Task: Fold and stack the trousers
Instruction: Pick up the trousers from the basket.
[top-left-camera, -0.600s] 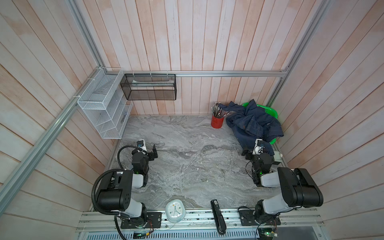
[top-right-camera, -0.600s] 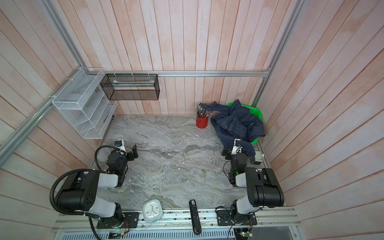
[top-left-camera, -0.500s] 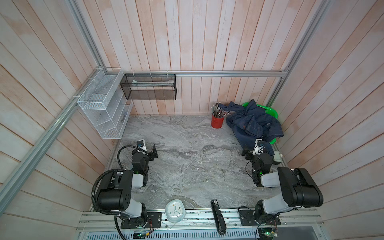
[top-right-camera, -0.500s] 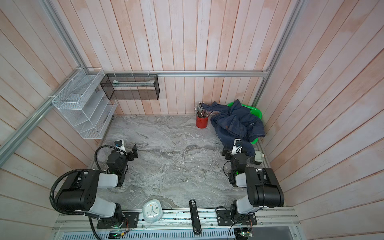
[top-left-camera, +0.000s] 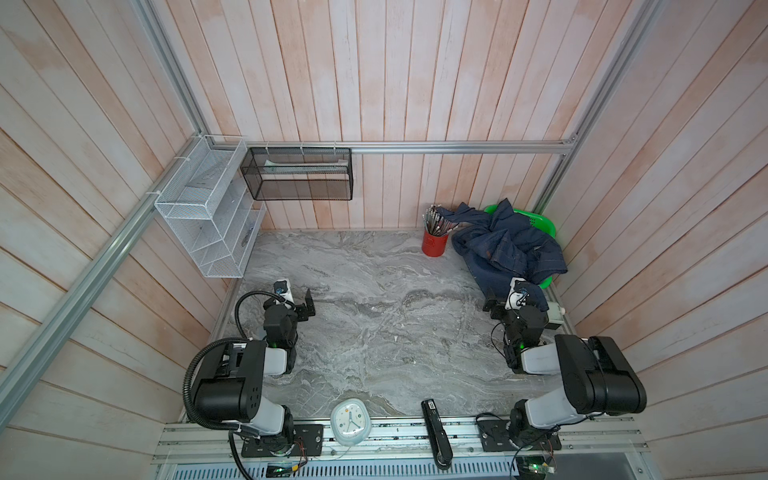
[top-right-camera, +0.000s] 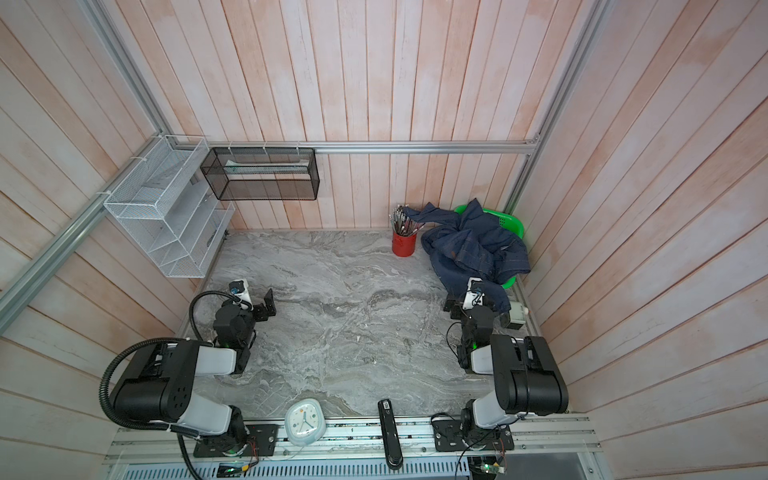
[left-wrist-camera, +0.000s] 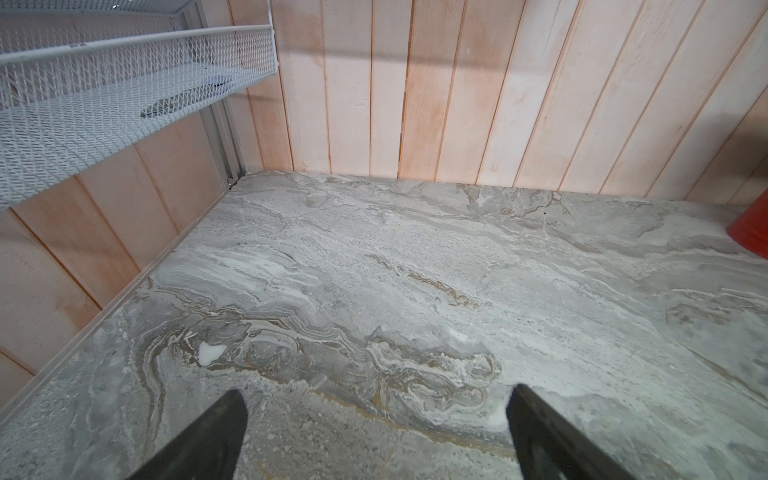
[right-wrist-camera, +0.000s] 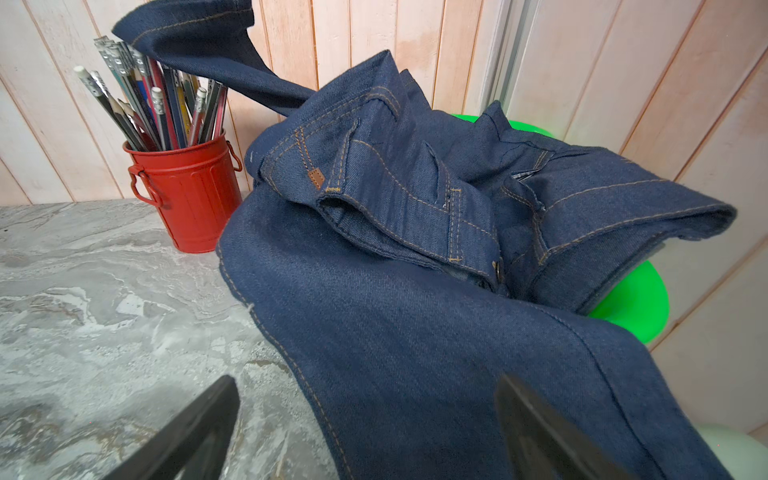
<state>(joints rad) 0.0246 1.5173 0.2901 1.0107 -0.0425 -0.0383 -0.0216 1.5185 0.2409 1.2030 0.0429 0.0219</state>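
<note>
The trousers (top-left-camera: 507, 245) (top-right-camera: 478, 245) are dark blue jeans with tan stitching, heaped over a green basket (top-left-camera: 538, 218) (top-right-camera: 507, 218) in the far right corner. One leg trails over the red pencil cup; another runs down onto the marble toward my right arm. My right gripper (top-left-camera: 509, 300) (top-right-camera: 471, 301) (right-wrist-camera: 368, 386) stands open at that leg's end. In the right wrist view the denim (right-wrist-camera: 415, 311) lies between and under the wide-apart fingers, not pinched. My left gripper (top-left-camera: 297, 297) (top-right-camera: 255, 298) (left-wrist-camera: 376, 399) is open over bare marble at the left.
A red pencil cup (top-left-camera: 434, 247) (right-wrist-camera: 191, 195) stands beside the jeans at the back wall. On the left wall hangs a white wire shelf (top-left-camera: 203, 224) and on the back wall a black mesh basket (top-left-camera: 299, 178). A clock (top-left-camera: 350, 422) and a black stapler (top-left-camera: 436, 432) lie at the front edge.
</note>
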